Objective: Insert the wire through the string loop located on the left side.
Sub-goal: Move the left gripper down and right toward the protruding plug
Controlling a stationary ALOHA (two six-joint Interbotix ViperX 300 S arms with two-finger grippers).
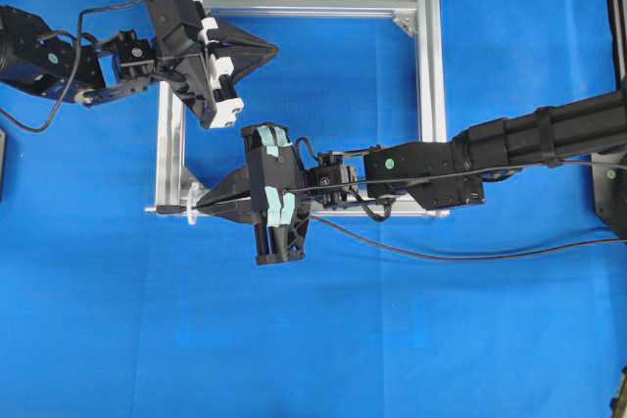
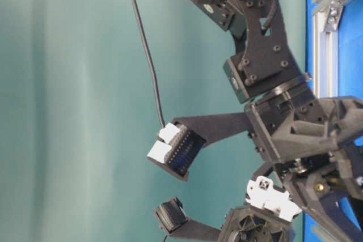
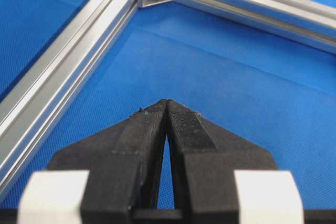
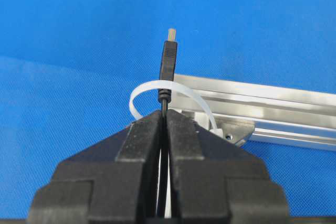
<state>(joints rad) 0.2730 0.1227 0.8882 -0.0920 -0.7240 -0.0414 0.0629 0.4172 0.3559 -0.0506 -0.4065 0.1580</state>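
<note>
Wire (image 4: pixel 168 59) being pinched just behind plug by right claw (image 4: pixel 166 116), plug poking through loop (image 4: pixel 170 95) at frame (image 4: pixel 273 103) corner. Left claw (image 3: pixel 167 106) pressed together, holding nothing, hovering inside frame. Risk: plug slipping back out if released early.

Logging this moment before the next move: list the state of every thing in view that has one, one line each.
wire: plug end already through the loop, gripped just behind the plug.
string loop: standing open around the wire, attached to the frame.
right gripper: shut on the wire.
left gripper: shut, holding nothing, above the cloth inside the frame.
aluminium frame: flat on the blue cloth.
</note>
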